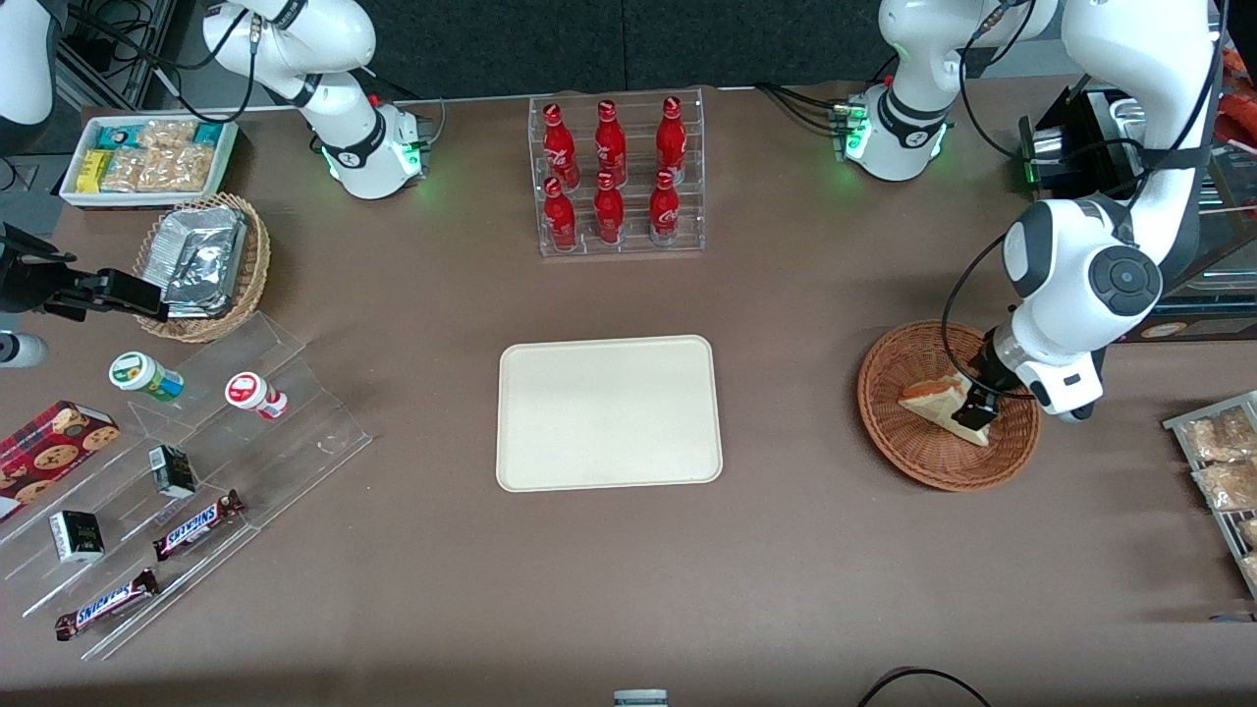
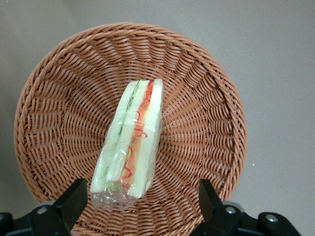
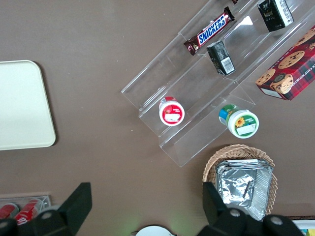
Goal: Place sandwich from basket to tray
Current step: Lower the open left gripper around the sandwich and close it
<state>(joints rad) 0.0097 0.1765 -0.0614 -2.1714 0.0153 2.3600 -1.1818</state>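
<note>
The sandwich [image 1: 933, 401], a plastic-wrapped wedge [image 2: 134, 147] with white bread and orange-red and green filling, lies in the reddish-brown wicker basket [image 1: 889, 442] toward the working arm's end of the table. My gripper [image 1: 975, 414] hangs low over the basket [image 2: 206, 98], open. Its black fingers [image 2: 74, 199] stand wide apart, with the sandwich's wrapped end between them, closer to one finger and touching neither. The cream tray [image 1: 609, 412] sits bare at the table's middle, also seen in the right wrist view [image 3: 19, 103].
A clear rack of red bottles [image 1: 617, 177] stands farther from the camera than the tray. Toward the parked arm's end are a tan basket of foil packs [image 1: 201, 260], a white snack box [image 1: 147, 157] and an acrylic stepped stand [image 1: 196, 462]. Snack packets [image 1: 1223, 462] lie beside the basket.
</note>
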